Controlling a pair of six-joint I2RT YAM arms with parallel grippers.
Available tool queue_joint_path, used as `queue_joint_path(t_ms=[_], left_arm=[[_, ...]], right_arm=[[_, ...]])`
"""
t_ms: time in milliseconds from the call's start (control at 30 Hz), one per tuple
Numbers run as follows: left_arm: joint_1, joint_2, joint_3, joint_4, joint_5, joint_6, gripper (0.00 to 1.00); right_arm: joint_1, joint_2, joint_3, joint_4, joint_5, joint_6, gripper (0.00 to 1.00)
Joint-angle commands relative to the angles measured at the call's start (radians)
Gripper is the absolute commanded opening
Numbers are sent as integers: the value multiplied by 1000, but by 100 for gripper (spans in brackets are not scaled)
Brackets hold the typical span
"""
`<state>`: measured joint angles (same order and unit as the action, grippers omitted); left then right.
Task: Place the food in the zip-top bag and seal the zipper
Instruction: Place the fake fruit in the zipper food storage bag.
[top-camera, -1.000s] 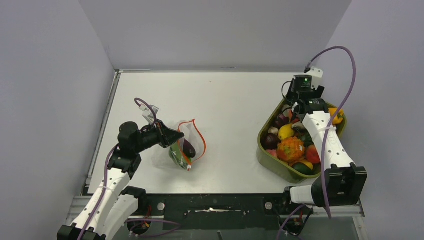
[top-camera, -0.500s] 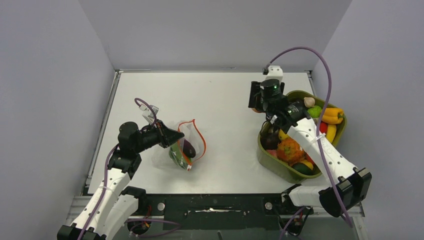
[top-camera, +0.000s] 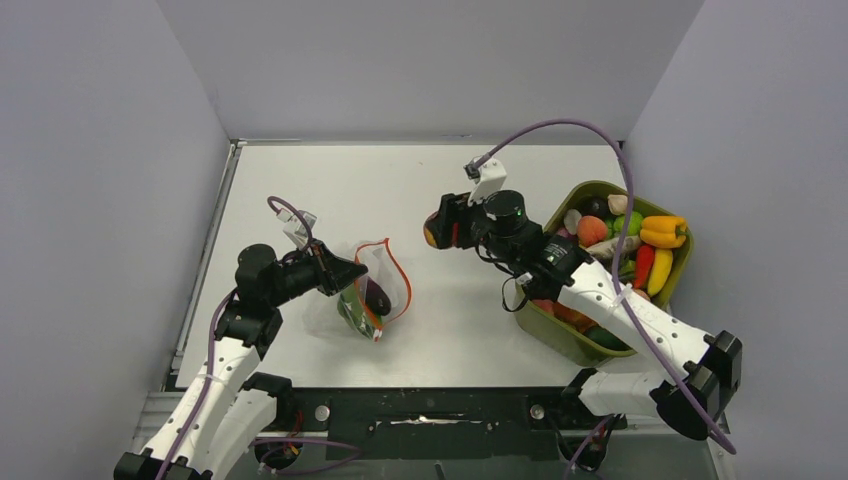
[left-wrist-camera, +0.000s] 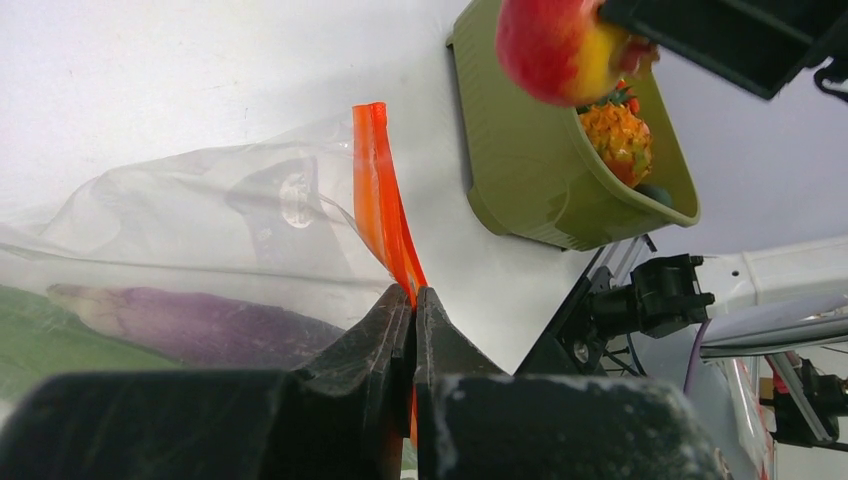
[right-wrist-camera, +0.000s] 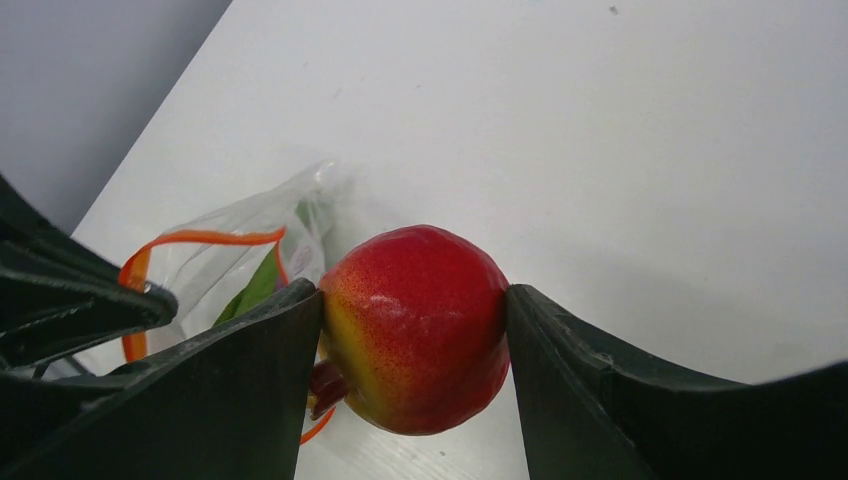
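Left gripper (left-wrist-camera: 412, 300): jaws pressed together, pinching the zipper (left-wrist-camera: 378, 190) at its near end; the orange-red strip rises straight ahead of the fingertips
Zip-top bag (top-camera: 372, 285): held by the left gripper at its mouth edge; the mouth gapes in a loop just beyond the fingertips; the clear body rests on the table (top-camera: 420, 190)
Bag contents: purple eggplant (left-wrist-camera: 190, 322) and a green piece (top-camera: 352, 308); both inside the plastic, just beside the left gripper's fingers
Right gripper (right-wrist-camera: 412, 335): jaws clamped on a red-and-yellow fruit (top-camera: 432, 232), one finger against each side; held over the table
Bag from right gripper: ahead of it and lower, apart from the fruit; open mouth turned towards it
Olive-green tub (left-wrist-camera: 515, 165): behind the right gripper, partly under that arm; well apart from the left gripper, across the table
Tub contents: orange-yellow pepper (top-camera: 665, 230), bumpy orange piece (left-wrist-camera: 620, 140), further mixed pieces; all behind the right gripper
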<state>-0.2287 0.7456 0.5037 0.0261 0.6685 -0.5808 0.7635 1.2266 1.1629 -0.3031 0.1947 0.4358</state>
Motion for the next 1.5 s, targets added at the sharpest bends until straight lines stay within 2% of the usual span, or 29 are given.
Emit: queue_joint_path(t_ms=[0,367,600,733,800,1000,1200,1300,1467], left_arm=[[-6,-22,33,43,-6,3,0],[-9,-20,33,68,-11,-22,0],[-9,-31,46,92,-2,-83,0],[-9,-54,34,148,10,-138,0],[-8,-59,35,166,14,-160,0],[-9,-70,40,153,-5,-165,0],[-9,-72,36,146,-25,-148,0],[-9,-65,39,146,-27,-145,0],[-8,-54,38,141,-28,-132,0]], right_arm=[[60,-12,-58,186,-158,76,47],[204,88,-134,373,-247,198,46],[210,141,-98,343,-197,187,47],[211,185,-84,385,-232,196,47],[210,214,-71,389,-230,205,50],[203,194,-79,383,-186,198,68],[198,123,-55,267,-157,127,84],[189,94,-60,218,-140,86,84],[176,81,-58,141,-117,54,77]])
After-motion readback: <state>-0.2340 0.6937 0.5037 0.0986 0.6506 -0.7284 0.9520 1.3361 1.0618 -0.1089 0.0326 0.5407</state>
